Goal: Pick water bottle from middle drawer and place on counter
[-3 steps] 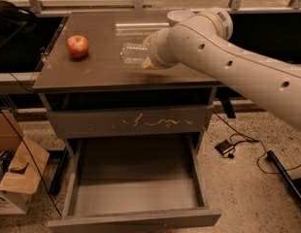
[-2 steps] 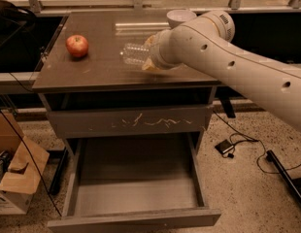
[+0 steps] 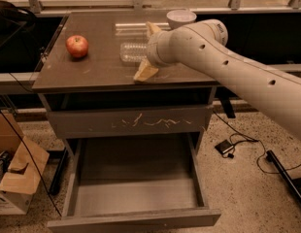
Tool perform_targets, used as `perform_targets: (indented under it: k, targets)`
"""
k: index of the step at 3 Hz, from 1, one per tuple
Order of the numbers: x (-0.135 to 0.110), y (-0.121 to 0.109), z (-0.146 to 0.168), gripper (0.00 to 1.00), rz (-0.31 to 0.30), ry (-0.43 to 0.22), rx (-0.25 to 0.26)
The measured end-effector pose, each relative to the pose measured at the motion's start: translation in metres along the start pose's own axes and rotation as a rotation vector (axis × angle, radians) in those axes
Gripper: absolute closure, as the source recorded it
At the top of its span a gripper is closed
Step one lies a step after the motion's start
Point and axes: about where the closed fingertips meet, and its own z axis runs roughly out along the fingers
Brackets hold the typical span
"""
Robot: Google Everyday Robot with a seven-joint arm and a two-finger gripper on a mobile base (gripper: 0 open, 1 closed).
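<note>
- My gripper, on the pale arm reaching in over the counter's right edge, hangs low above the middle of the broad, glossy grey-brown counter.
- Its two tan fingers stand spread, one toward the back edge and one toward the front edge. Neither looks to be pressing on anything.
- The small clear ribbed plastic water bottle lies on its side on the counter between them. Its long axis runs parallel to the front edge and it pokes out toward the left edge (I cannot tell which end carries the cap).
- I judge the placing as good as done; the wide shallow grey middle drawer stands pulled out below and holds no bottle.
- To clear off I would lift straight up, since a sideways drag could set the bottle rolling.
- For room, a round red apple sits toward the back-left corner, well apart. A white bowl sits at the back edge, close behind the wrist.
</note>
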Motion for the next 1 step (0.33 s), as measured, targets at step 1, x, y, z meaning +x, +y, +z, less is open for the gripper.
perform_targets:
  k: [1]
  targets:
    - [-0.0024,-0.0036,-0.0025,0.00,0.000,0.000,0.000]
